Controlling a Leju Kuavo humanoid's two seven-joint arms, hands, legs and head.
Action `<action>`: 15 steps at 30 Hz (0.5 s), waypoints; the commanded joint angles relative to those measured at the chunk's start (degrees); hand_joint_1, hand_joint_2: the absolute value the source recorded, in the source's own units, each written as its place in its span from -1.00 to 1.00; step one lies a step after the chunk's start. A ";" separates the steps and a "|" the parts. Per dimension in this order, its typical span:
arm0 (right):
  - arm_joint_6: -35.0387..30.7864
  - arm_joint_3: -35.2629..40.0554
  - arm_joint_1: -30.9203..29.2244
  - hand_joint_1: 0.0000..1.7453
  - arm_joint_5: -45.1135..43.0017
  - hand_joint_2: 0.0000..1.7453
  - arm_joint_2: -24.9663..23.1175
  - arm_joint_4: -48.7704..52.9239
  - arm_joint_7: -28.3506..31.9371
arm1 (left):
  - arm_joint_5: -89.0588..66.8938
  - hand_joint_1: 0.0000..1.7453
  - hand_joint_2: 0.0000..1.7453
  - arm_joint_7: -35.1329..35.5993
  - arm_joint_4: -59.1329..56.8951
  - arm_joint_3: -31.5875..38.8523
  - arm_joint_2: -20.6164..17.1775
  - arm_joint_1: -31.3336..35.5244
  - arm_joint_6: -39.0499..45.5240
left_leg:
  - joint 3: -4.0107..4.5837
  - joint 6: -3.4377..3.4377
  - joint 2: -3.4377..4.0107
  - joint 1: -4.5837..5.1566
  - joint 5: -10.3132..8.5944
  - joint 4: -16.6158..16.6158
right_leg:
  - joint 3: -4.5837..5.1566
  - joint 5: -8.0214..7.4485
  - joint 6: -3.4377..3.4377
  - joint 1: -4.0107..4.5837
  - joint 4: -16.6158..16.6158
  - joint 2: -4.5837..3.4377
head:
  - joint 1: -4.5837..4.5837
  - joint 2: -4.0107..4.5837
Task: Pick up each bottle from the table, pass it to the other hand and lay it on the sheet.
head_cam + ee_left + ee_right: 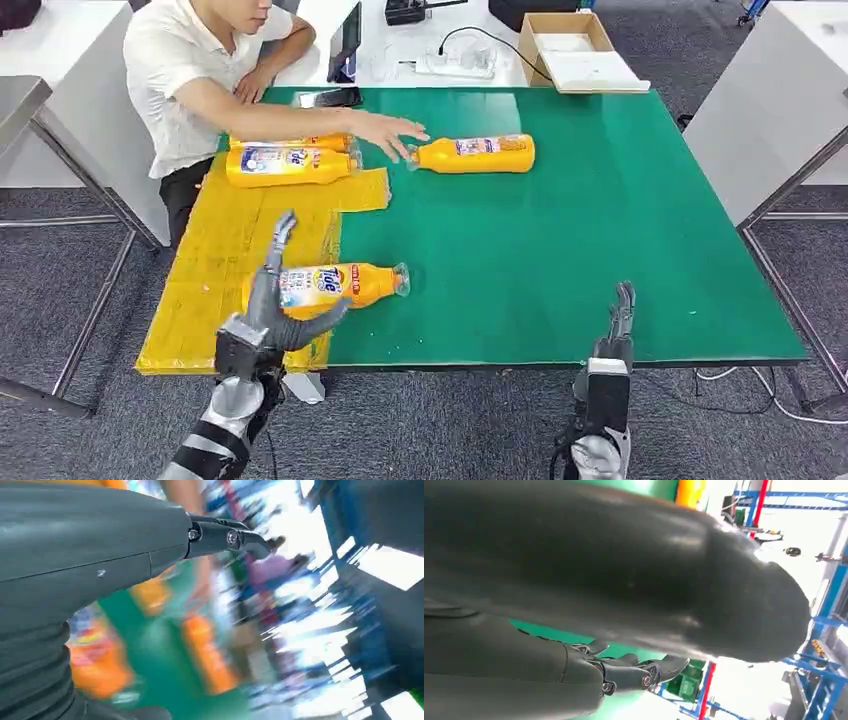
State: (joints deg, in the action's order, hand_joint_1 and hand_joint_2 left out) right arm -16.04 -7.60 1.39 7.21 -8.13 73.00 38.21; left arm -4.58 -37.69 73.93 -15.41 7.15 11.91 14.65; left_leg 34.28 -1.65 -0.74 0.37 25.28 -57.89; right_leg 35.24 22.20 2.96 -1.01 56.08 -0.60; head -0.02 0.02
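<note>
A: Item one — the worktop (pixel 600 250)?
B: Green surface. A yellow sheet (pixel 225 270) covers its left part and hangs over the near edge.

A: Bottles?
B: Four orange ones, all lying on their sides. The nearest bottle (pixel 335 285) lies at the sheet's right border, cap end out on the green, its left end hidden behind the left robot hand (pixel 270 315). Two more lie side by side at the far end of the sheet: the front bottle (pixel 290 165) in full sight, the back bottle (pixel 295 142) mostly covered by it and the person's forearm. The lone bottle (pixel 475 154) rests on bare green, just clear of the sheet.

A: Robot hands?
B: Left robot hand is released, fingers spread, raised in front of the nearest bottle and grasping nothing. Right robot hand (pixel 615 335) sits at the near edge of the worktop, fingers straight and together, nothing in it. Its wrist view is mostly dark thumb; fingertips (pixel 659 669) show, unclenched.

A: Left wrist view?
B: Badly blurred — orange and green smears past a finger (pixel 225 537); nothing sure.

A: Anything else?
B: A person (pixel 205 80) seated at the far left corner, head cut off by the frame, one hand (pixel 395 132) reaching to just beside the lone bottle's cap. Behind: a phone (pixel 328 97), a power strip (pixel 455 65) and an open cardboard box (pixel 575 50).
</note>
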 commanded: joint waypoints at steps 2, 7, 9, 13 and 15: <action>-0.47 5.08 1.45 -1.00 0.03 -1.00 0.23 3.58 1.79 | 8.65 -1.00 1.00 1.04 20.32 -4.49 0.07 -6.17 -1.65 | -0.14 0.12 0.11 -0.07 0.13 -0.02 | -0.11 0.10 -0.14 0.09 0.01 -0.01 | 0.00 0.00; -13.31 11.23 1.30 -1.00 14.84 1.00 6.05 0.86 1.79 | 14.38 -1.00 1.00 1.63 23.20 -6.39 -1.29 -10.74 -8.96 | -0.16 0.08 0.14 -0.04 0.09 0.03 | -0.11 0.06 -0.09 0.05 -0.05 -0.06 | 0.00 -0.02; -17.24 13.55 -0.16 -1.00 23.63 1.00 10.24 -4.11 1.79 | 13.79 -1.00 1.00 0.34 23.89 -7.07 -1.50 -13.37 -8.78 | -0.30 0.09 0.26 -0.06 0.14 0.08 | -0.23 0.06 -0.10 0.08 -0.14 -0.16 | 0.00 0.00; -23.96 5.89 -6.96 -1.00 48.17 1.00 14.15 -15.03 -3.58 | 11.80 -1.00 1.00 -1.55 21.46 -8.32 -1.26 -12.79 -7.54 | -0.30 0.05 0.18 -0.06 0.09 0.12 | -0.29 0.03 -0.07 0.08 -0.21 -0.06 | 0.00 -0.02; -23.96 5.41 -8.07 -1.00 48.03 1.00 14.12 -16.47 -2.75 | 11.65 -1.00 1.00 -1.28 21.31 -8.40 -1.13 -12.16 -7.34 | -0.08 0.01 0.07 0.01 0.03 0.06 | -0.10 0.00 -0.03 0.01 -0.14 0.02 | 0.00 0.00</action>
State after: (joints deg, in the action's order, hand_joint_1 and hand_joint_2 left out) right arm -35.74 0.85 1.94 38.98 -1.19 72.81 37.23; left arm 8.22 -37.83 95.43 -20.32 7.78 0.37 6.31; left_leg 34.31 -1.68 -0.71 0.39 25.31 -57.89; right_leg 35.26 22.21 2.96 -1.03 56.01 -0.60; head -0.02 0.02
